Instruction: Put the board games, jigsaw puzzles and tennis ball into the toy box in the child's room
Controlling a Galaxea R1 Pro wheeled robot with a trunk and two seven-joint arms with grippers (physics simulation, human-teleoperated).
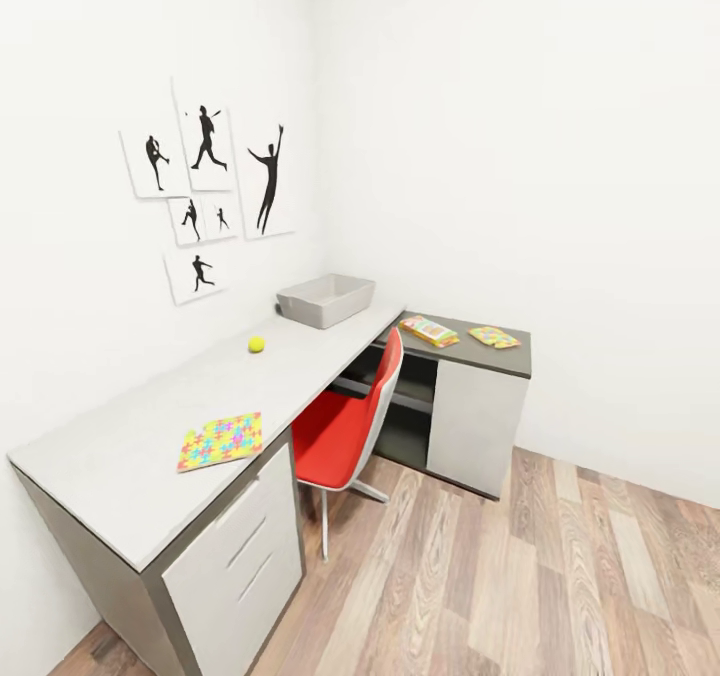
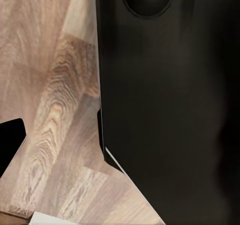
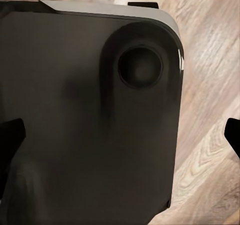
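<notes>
Though partly hidden, perhaps fingers (image 3: 10, 135), floor (image 3: 210, 85).

My head camera looked down from high and some way back over the table (image 1: 150, 426) in the room's corner. Both my wrist cameras pointed downward, very close to my own dark body (image 3: 85, 125), sharing the wooden floor (image 2: 45, 110) with the head view.

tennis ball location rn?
Head view: the tennis ball sits on the light-grey desk top, between the toy box and the jigsaw puzzle.
</notes>
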